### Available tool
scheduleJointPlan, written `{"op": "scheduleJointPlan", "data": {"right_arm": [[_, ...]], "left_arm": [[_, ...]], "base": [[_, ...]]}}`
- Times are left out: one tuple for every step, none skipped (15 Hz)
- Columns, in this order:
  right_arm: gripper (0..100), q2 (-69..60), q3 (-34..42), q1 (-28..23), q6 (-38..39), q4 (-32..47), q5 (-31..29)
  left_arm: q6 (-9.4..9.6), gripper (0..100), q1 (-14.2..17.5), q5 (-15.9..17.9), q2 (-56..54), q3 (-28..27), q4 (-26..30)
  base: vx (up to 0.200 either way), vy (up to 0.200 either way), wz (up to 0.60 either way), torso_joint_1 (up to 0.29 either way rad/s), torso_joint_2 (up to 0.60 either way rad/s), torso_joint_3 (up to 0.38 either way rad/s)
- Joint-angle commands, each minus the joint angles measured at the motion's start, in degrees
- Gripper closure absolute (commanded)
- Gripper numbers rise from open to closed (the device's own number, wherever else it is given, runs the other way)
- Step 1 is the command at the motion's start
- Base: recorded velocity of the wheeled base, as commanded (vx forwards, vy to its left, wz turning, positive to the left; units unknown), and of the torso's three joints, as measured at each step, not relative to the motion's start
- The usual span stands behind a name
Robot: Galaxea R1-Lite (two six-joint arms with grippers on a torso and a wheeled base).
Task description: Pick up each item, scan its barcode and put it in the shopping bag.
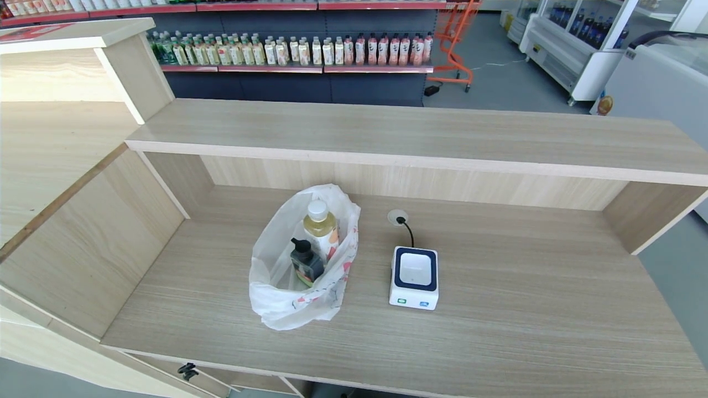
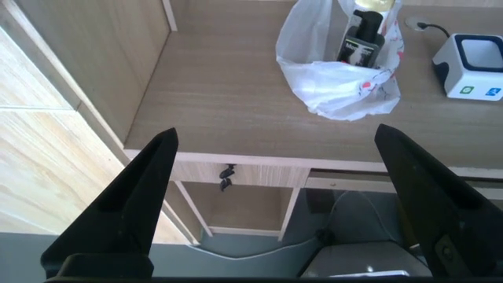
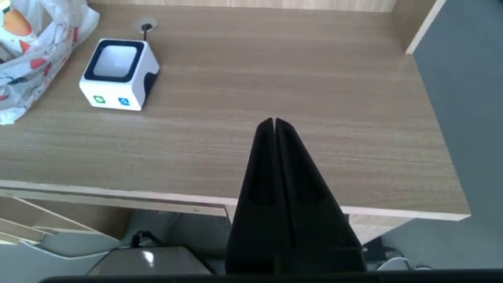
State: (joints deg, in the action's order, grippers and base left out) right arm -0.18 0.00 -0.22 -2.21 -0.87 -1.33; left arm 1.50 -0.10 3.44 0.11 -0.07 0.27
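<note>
Packed white plastic shopping bag [image 1: 276,307], centre frame: I'd hold clear, left gripper [image 2: 277,135] jaws wide, right gripper [image 3: 273,123] jaws shut, both empty.

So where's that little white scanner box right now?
In the head view the scanner sits on the counter, just right of the shopping bag without touching it, its cable running to a hole behind.

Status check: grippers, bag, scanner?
Left gripper open, right gripper shut, both holding nothing. Shopping bag holds white-capped bottle and dark pump bottle. Scanner beside bag, not touching.
</note>
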Motion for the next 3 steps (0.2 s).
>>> {"op": "scheduleJointPlan", "data": {"right_arm": [[100,0.18,0.0,-0.04,-0.17,-0.01,0.01],[100,0.18,0.0,-0.04,-0.25,-0.01,0.01],[100,0.18,0.0,-0.04,-0.25,-0.01,0.01]], "left_arm": [[-0.01,0,0.01,-0.01,-0.02,-0.01,0.0],[-0.01,0,0.01,-0.01,-0.02,-0.01,0.0],[-0.01,0,0.01,-0.01,-0.02,-0.01,0.0]], "base": [[0.0,0.0,0.0,0.0,0.0,0.0],[0.0,0.0,0.0,0.0,0.0,0.0],[0.0,0.0,0.0,0.0,0.0,0.0]]}}
